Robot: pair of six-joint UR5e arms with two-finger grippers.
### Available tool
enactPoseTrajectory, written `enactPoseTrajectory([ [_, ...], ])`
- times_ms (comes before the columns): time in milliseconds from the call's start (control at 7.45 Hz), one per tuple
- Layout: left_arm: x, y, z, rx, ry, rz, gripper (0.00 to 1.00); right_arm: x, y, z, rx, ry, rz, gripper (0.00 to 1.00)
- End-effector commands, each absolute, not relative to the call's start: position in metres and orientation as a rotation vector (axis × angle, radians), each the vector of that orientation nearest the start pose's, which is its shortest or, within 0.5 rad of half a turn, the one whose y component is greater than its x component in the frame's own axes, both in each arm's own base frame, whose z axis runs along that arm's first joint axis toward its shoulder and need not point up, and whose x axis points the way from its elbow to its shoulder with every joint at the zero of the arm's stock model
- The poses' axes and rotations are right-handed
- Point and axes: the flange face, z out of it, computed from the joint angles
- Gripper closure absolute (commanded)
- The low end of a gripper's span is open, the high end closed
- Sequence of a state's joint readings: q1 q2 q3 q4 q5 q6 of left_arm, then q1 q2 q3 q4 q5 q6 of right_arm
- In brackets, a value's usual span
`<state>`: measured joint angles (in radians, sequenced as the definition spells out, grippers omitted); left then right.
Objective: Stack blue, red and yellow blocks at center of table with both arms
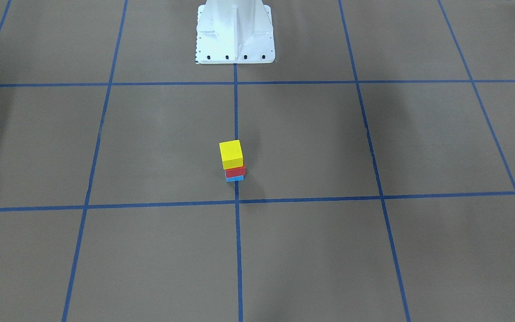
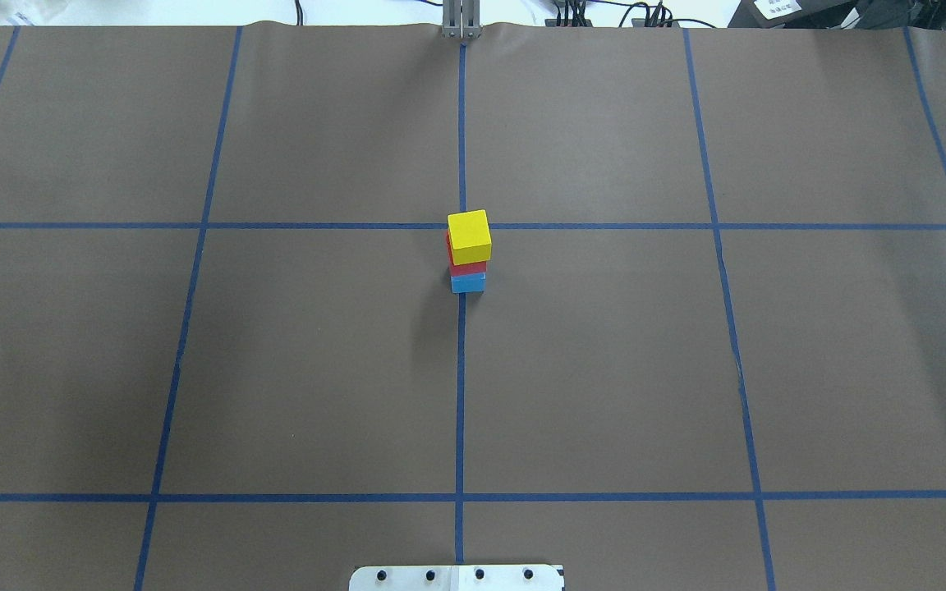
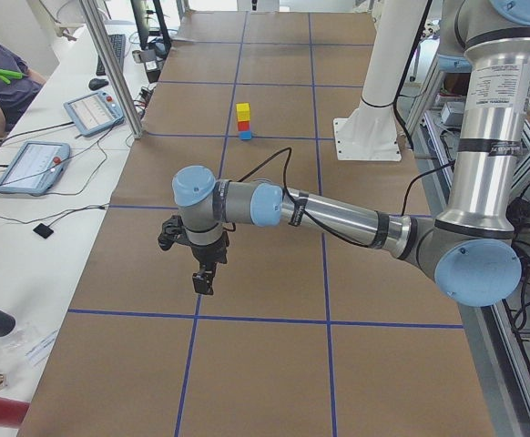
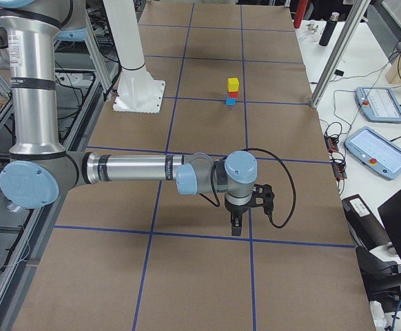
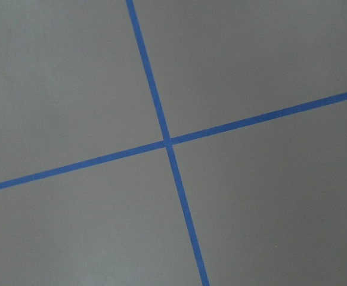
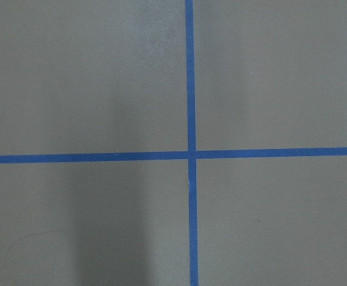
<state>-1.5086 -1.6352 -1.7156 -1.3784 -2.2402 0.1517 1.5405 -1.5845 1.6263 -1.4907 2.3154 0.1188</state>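
The stack is built. A light blue cube-shaped block (image 2: 468, 284) sits on the brown paper-covered table (image 2: 317, 369), a red cube-shaped block (image 2: 466, 268) rests on it, and a yellow cube-shaped block (image 2: 470, 236) is on top, with each block touching the one below. The tower stands straight out from the white metal robot pedestal (image 1: 235, 33), well apart from it. It sits on the blue tape line (image 2: 461, 394) that runs forward from the pedestal's middle, which I take to be the centre spot the task names. The yellow block appears turned a little against the two below, but it sits flat and nothing leans. Both arms reach far out to either side of the pedestal, well apart from the tower. That seems sensible, since it leaves nothing close enough to knock the tower over. The left gripper (image 3: 202, 284) and the right gripper (image 4: 236, 227) each hang pointing down over bare paper. Each wrist view shows only a crossing of tape lines and no block. The grippers appear only in the side views, so I cannot tell whether their fingers are spread or closed, though no block is visible at either one. I judge the task essentially finished.
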Motion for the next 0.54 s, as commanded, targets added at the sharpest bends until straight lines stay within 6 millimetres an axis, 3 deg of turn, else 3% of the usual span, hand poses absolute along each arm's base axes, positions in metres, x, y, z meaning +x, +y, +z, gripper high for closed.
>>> enactPoseTrajectory([
  [0, -0.049, -0.506, 0.610, 0.011, 0.676, 0.181, 0.00, 0.055, -0.481, 0.643, 0.046, -0.760, 0.042, 0.00],
  [403, -0.061, -0.500, 0.625, -0.004, 0.781, 0.128, 0.00, 0.064, -0.471, 0.652, 0.028, -0.806, 0.074, 0.00],
])
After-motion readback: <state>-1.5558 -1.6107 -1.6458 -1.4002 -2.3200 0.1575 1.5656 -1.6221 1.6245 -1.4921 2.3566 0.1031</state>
